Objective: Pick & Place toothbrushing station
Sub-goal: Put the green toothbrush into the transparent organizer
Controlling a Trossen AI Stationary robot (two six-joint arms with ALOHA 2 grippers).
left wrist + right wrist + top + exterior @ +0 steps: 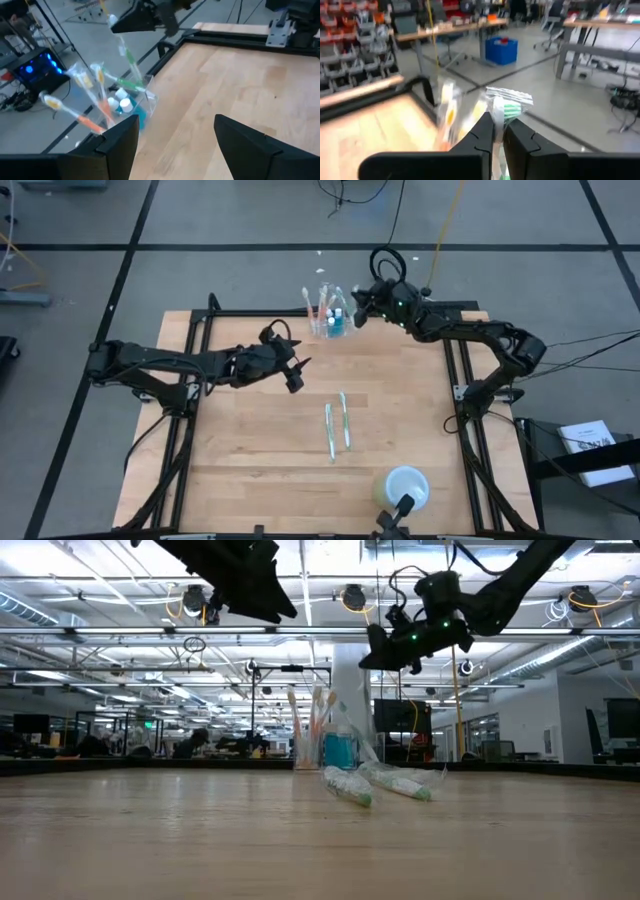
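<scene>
From above, the holder cup [331, 321] is seen at the table's [260, 460] far edge, several toothbrushes loaded; two wrapped toothbrushes [337, 426] are left mid-table. The left gripper [172, 142] is spread empty. The right gripper [498, 134] is pinched on a wrapped toothbrush [507, 106], judged next in.

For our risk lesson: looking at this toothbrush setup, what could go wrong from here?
1. The right gripper pinches a wrapped toothbrush by its thin wrapper above the holder; it may slip.
2. The holder stands at the table's far edge; a nudge could tip it off.
3. The open left gripper is close and might collide.
</scene>
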